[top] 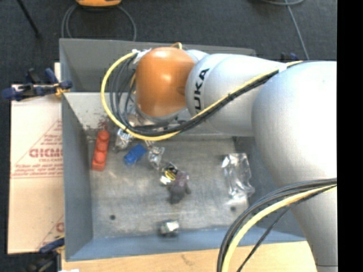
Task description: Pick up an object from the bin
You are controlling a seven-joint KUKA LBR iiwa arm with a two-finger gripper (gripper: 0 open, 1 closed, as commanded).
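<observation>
My gripper (137, 147) hangs below the orange wrist cover at the back left of the bin, open, with its metal fingertips (121, 137) standing apart. A small blue block (133, 155) lies on the bin floor between the two fingertips, not lifted. A red-orange studded brick (100, 150) lies lengthwise just left of the gripper, near the left wall. To the right and nearer the front lies a dark grey-purple lump with a yellow-and-black bit (175, 181) on its top.
A crumpled silvery wrapper (237, 177) lies at the right of the bin, close to the arm. A small grey metal piece (168, 227) sits by the front wall. The arm and its cables cover the bin's back right.
</observation>
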